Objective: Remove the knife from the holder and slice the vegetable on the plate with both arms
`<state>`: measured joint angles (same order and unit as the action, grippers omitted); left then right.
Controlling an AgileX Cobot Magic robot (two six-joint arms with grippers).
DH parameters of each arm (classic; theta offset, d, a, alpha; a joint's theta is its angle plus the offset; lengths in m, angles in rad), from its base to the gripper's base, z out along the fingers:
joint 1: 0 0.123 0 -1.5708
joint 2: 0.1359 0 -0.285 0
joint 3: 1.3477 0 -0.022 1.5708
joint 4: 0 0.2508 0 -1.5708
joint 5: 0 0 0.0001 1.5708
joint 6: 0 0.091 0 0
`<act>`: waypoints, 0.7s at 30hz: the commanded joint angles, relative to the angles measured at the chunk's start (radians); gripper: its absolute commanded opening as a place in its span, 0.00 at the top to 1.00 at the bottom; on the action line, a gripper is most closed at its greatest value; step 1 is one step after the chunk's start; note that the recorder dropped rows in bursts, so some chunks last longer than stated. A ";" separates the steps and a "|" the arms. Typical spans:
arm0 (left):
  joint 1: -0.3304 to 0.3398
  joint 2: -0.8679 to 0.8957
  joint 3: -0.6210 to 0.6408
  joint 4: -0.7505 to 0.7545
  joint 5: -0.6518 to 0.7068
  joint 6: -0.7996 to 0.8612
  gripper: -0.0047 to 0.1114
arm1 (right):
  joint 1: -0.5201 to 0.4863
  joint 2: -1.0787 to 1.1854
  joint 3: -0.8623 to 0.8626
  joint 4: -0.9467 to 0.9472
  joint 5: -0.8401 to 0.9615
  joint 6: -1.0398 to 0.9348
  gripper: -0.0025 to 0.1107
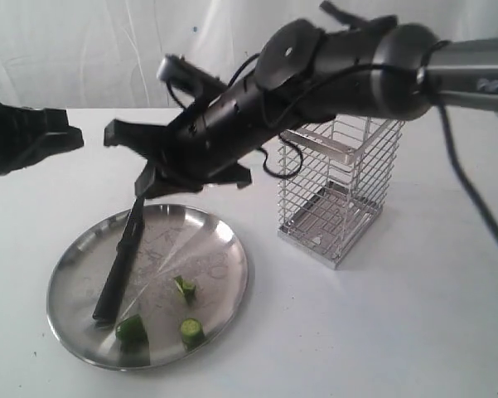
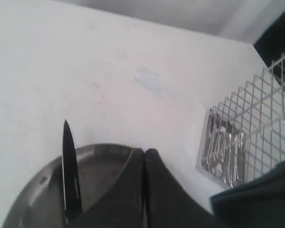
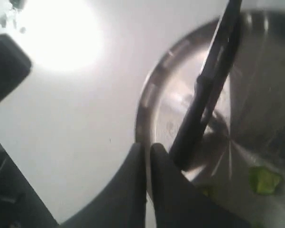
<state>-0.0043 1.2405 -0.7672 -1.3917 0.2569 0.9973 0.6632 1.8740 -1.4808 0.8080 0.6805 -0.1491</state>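
Both jaws are pressed shut on nothing. Reaching leftward, the right gripper (image 1: 147, 184) hovers at the plate (image 1: 224, 249)'s far rim, clear of the knife (image 1: 120, 265), which lies in the plate beside three vegetable pieces (image 1: 185, 288). Far left waits the left gripper (image 1: 66, 137). Rightward stands the holder (image 1: 340, 195) on a white tabletop (image 1: 414, 332) before pale curtains (image 1: 83, 50).

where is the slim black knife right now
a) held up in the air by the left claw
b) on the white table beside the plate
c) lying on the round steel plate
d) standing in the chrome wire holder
c: the slim black knife lies across the round stainless-steel plate near the green vegetable pieces, and the chrome wire holder holds no knife.
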 commanded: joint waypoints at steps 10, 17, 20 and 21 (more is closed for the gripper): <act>0.094 -0.170 -0.137 0.075 -0.213 -0.029 0.96 | -0.451 -0.404 -0.058 -0.598 -0.043 0.184 0.98; 0.191 -0.249 -0.126 0.299 -0.024 -0.086 0.96 | -0.741 -0.542 0.029 -1.224 0.167 0.449 0.98; 0.191 -0.317 -0.089 0.326 0.048 -0.146 0.96 | -0.756 -0.661 0.154 -1.238 0.115 0.550 0.98; 0.191 -0.349 -0.066 0.373 0.030 -0.174 0.96 | -0.741 -0.734 0.225 -1.233 0.075 0.537 0.98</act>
<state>0.1844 0.9584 -0.8720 -1.0815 0.2493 0.8854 -0.0829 1.2623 -1.3788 -0.4065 0.8153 0.3382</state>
